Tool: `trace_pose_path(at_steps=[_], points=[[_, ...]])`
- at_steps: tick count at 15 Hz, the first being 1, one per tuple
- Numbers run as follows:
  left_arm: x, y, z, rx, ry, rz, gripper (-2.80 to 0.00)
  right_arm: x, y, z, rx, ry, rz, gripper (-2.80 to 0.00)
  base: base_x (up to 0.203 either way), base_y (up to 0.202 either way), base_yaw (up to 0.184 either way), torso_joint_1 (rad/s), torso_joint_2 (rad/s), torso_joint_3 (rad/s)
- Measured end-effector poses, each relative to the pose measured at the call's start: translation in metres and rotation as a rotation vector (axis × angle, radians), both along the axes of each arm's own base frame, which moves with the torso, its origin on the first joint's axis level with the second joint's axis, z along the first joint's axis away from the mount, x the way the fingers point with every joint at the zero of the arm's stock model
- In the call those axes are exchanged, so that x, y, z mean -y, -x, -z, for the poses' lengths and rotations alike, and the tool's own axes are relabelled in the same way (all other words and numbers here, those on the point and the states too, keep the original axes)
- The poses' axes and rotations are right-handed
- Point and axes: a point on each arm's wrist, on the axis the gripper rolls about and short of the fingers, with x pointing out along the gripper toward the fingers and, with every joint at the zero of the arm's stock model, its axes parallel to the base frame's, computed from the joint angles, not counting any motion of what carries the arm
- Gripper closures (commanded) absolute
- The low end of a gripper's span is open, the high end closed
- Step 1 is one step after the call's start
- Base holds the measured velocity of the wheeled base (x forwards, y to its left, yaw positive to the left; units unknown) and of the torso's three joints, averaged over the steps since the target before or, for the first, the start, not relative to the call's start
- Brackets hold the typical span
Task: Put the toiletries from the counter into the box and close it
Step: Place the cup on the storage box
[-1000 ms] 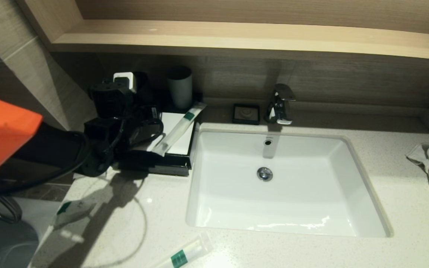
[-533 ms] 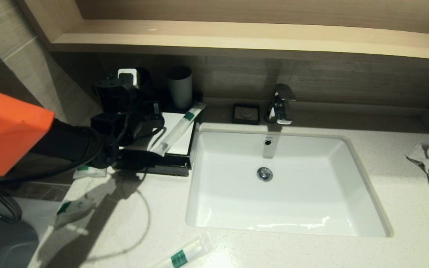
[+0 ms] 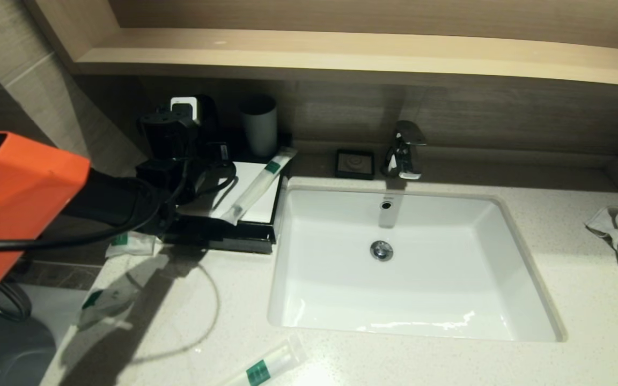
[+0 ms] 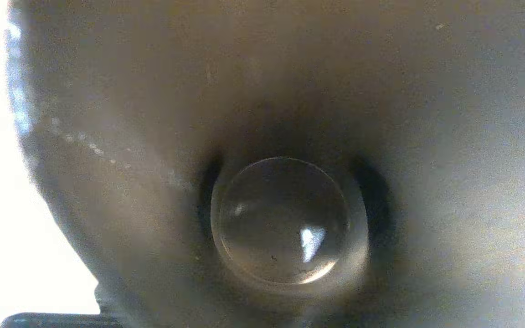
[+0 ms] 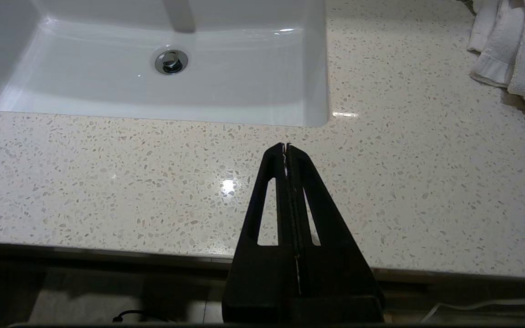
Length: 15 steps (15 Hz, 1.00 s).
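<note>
At back-left corner of counter (image 3: 341, 359), left gripper (image 3: 210, 185) is hovering over box (image 3: 252, 214), fingers hidden among dark parts, so opening impossible to tell, and likewise whether anything is held. Long tube (image 3: 258, 185) is lying diagonally across box's white top, just right of gripper. Short sachet (image 3: 129, 244) is sitting left of box; another sachet (image 3: 108, 303) and second tube (image 3: 266, 367) are waiting nearer front edge. Left arm nearest all. Right gripper (image 5: 286, 148) is parking at front edge, fingers pressed together, empty.

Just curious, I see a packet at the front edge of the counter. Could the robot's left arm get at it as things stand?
Only if its gripper is free, and whether it is can't be told from here. The tube packet lies alone on bare counter, nothing covering it. The left gripper is back over the box, so it would have to swing forward.
</note>
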Motion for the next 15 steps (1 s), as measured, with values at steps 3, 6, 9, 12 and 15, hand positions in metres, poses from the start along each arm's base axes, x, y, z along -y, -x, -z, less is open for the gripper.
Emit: trace_pose_path(at_steps=[3,6,9,12,15], points=[[-0.005,-0.007,-0.001,0.009,0.002,-0.015,0.00,0.000,0.000,0.000,0.000,0.000,0.000,0.00,0.000,0.000,0.000,0.000,0.00,0.000],[-0.006,-0.013,-0.002,0.016,0.005,-0.019,0.00,0.000,0.000,0.000,0.000,0.000,0.000,0.00,0.000,0.000,0.000,0.000,0.00,0.000],[-0.006,-0.016,0.001,0.012,0.004,-0.020,0.00,0.000,0.000,0.000,0.000,0.000,0.000,0.00,0.000,0.000,0.000,0.000,0.00,0.000],[-0.005,-0.018,0.000,0.018,0.006,-0.020,0.00,0.000,0.000,0.000,0.000,0.000,0.000,0.00,0.000,0.000,0.000,0.000,0.00,0.000],[-0.005,-0.019,-0.002,0.029,0.009,-0.020,0.00,0.000,0.000,0.000,0.000,0.000,0.000,0.00,0.000,0.000,0.000,0.000,0.00,0.000]])
